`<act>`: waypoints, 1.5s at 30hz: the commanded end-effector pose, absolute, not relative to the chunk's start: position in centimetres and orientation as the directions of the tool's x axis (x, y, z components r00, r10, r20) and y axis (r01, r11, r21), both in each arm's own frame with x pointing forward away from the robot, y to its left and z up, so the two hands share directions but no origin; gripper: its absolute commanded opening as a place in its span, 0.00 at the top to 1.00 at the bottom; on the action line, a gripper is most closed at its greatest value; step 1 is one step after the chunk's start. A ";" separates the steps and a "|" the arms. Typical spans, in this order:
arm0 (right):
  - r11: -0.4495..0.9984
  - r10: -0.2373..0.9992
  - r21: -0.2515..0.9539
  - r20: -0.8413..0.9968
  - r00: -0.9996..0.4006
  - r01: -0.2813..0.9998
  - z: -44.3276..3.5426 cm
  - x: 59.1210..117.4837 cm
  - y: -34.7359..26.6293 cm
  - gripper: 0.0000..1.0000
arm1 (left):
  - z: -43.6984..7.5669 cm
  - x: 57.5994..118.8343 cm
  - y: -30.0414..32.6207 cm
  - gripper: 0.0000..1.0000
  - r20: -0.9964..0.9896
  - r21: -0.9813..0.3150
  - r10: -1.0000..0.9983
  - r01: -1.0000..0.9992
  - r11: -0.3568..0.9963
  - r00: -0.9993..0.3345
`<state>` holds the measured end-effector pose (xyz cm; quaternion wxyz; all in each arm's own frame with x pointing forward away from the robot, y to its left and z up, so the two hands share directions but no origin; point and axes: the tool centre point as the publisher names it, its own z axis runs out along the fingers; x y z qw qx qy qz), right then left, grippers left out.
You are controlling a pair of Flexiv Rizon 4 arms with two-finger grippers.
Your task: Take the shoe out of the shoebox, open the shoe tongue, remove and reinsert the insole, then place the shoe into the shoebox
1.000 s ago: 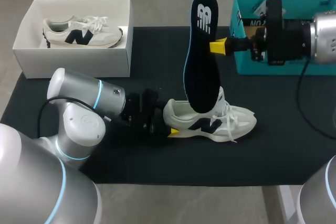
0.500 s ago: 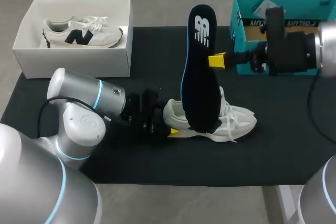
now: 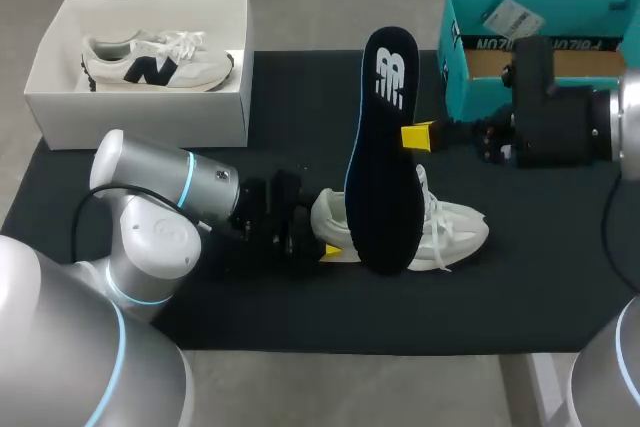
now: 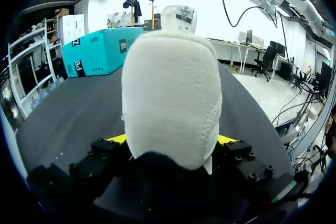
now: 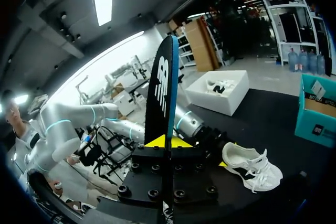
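We work over a table covered in a black mat (image 3: 300, 97). At its far left stands an open white cardboard shoebox (image 3: 140, 119) holding a white sneaker with a black logo (image 3: 150, 59). At the far right stands an open teal cardboard shoebox (image 3: 462, 107). A matching white lace-up sneaker (image 3: 455, 227) sits mid-table, and our left gripper (image 4: 171, 142) clamps its heel from both sides. A dark, blue-edged insole (image 3: 385, 167) stands nearly upright over that shoe; we cannot tell whether they touch. Our right gripper (image 5: 167, 141) pinches its edge, fingers almost closed.
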<state>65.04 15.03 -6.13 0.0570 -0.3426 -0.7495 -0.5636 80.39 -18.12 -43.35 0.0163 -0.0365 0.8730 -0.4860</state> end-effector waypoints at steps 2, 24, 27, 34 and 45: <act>0.116 0.448 0.808 0.477 -0.756 0.578 -6.4 64.7 14.8 1.00 | -43.5 80.4 -18.2 1.00 0.006 -0.849 -0.082 -0.048 0.526 -0.997; 0.116 0.448 0.808 0.477 -0.756 0.578 -6.4 64.7 14.8 1.00 | -43.5 80.4 -18.2 1.00 0.006 -0.849 -0.082 -0.048 0.526 -0.997; 0.116 0.448 0.808 0.477 -0.756 0.578 -6.4 64.7 14.8 1.00 | -43.5 80.4 -18.2 1.00 0.006 -0.849 -0.082 -0.048 0.526 -0.997; 0.116 0.448 0.808 0.477 -0.756 0.578 -6.4 64.7 14.8 1.00 | -43.5 80.4 -18.2 1.00 0.006 -0.849 -0.082 -0.048 0.526 -0.997; 0.116 0.448 0.808 0.477 -0.756 0.578 -6.4 64.7 14.8 1.00 | -43.5 81.9 -17.4 0.00 0.022 -0.851 -0.025 -0.032 0.524 -0.999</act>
